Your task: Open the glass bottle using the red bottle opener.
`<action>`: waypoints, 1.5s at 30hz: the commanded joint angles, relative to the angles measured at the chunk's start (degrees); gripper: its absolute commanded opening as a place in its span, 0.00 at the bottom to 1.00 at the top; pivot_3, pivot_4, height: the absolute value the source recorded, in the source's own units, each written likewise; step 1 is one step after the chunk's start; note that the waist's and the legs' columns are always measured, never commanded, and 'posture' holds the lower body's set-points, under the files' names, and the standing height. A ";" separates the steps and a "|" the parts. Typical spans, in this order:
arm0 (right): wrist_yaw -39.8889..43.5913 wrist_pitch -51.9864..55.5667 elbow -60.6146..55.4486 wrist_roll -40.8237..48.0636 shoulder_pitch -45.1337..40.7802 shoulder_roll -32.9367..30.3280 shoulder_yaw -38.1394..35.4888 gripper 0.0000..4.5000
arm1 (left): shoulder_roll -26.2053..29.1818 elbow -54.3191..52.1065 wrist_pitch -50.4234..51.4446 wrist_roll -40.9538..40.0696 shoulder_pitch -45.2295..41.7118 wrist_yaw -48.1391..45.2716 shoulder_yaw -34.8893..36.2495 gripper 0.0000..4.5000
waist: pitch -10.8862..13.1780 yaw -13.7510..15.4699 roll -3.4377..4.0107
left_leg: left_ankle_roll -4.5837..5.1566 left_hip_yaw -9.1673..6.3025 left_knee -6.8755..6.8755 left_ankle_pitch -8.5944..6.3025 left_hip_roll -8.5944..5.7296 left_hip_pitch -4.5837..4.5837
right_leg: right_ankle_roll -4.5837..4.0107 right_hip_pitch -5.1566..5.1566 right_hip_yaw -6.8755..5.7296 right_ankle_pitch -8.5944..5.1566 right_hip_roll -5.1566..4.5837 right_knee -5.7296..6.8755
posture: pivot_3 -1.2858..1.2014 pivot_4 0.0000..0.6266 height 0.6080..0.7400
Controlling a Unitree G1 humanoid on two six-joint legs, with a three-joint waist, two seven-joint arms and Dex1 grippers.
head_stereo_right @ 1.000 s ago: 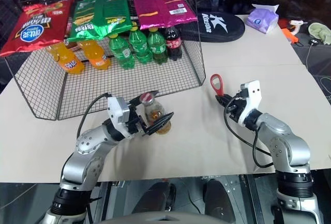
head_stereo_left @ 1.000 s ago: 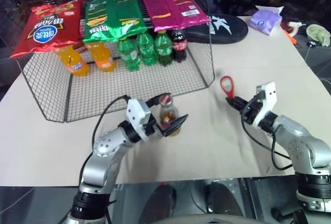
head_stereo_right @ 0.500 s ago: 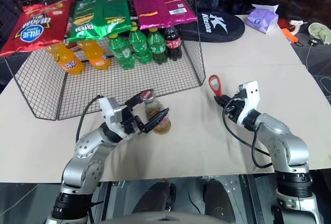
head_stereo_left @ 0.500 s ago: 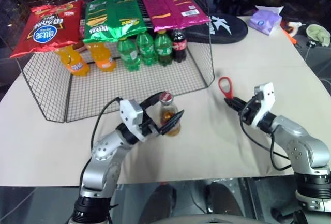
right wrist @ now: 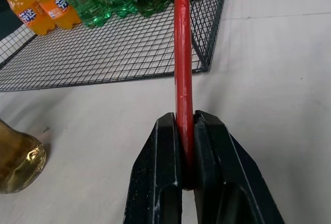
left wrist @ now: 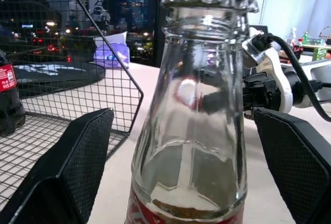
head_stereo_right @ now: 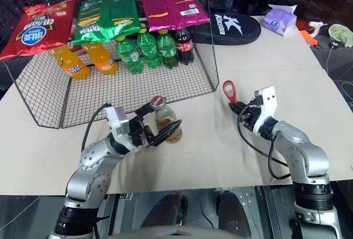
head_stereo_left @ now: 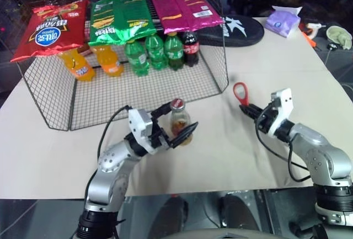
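Your left gripper (head_stereo_left: 171,124) stood wide open around the bottle (head_stereo_left: 179,122), fingers (left wrist: 72,167) either side, not touching. A second back it sat closer round the glass; it had backed off slightly, so the bottle stood unsecured, cap on. Your right gripper (head_stereo_right: 239,105) stayed clamped on the opener (head_stereo_right: 230,91), ring up, well apart. Farther off, the wire rack (head_stereo_left: 138,87) was unchanged.

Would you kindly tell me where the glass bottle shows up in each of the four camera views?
Left eye view: glass bottle upright at centre, between the open left gripper fingers.
Right eye view: left of centre, same pose.
Left wrist view: neck and cap up close, a black finger on each side.
Right wrist view: its amber base, at the edge.
Shared landmark: the wire mesh basket beyond the bottle.
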 commanded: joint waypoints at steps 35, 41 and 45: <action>4.15 -1.26 3.29 -1.64 -5.02 -0.82 1.06 0.00 | 1.71 -6.20 -3.35 -0.56 2.54 3.19 1.12 0.99 | 0.00 0.01 0.00 | 0.00 0.03 -0.01 0.00 0.02 0.01 | 0.00 0.00 0.03 0.00 0.01 0.00 | 0.52 0.24 1.00; 4.12 -1.19 3.34 -1.79 -5.32 -0.91 0.85 0.00 | 1.81 -5.78 -3.13 -0.82 2.32 2.58 0.92 0.44 | 0.00 0.01 0.00 | 0.00 0.03 -0.01 0.00 0.02 0.00 | 0.00 0.00 0.03 0.00 0.01 0.00 | 0.52 0.24 1.00; 4.44 -2.16 3.10 -2.40 -5.58 -1.06 1.14 0.00 | 2.09 -5.29 -3.21 -0.58 2.39 2.27 0.44 0.25 | -0.02 0.02 0.03 | 0.00 0.03 -0.01 0.00 0.02 0.06 | 0.00 0.05 0.04 0.00 0.01 0.00 | 0.52 0.24 1.00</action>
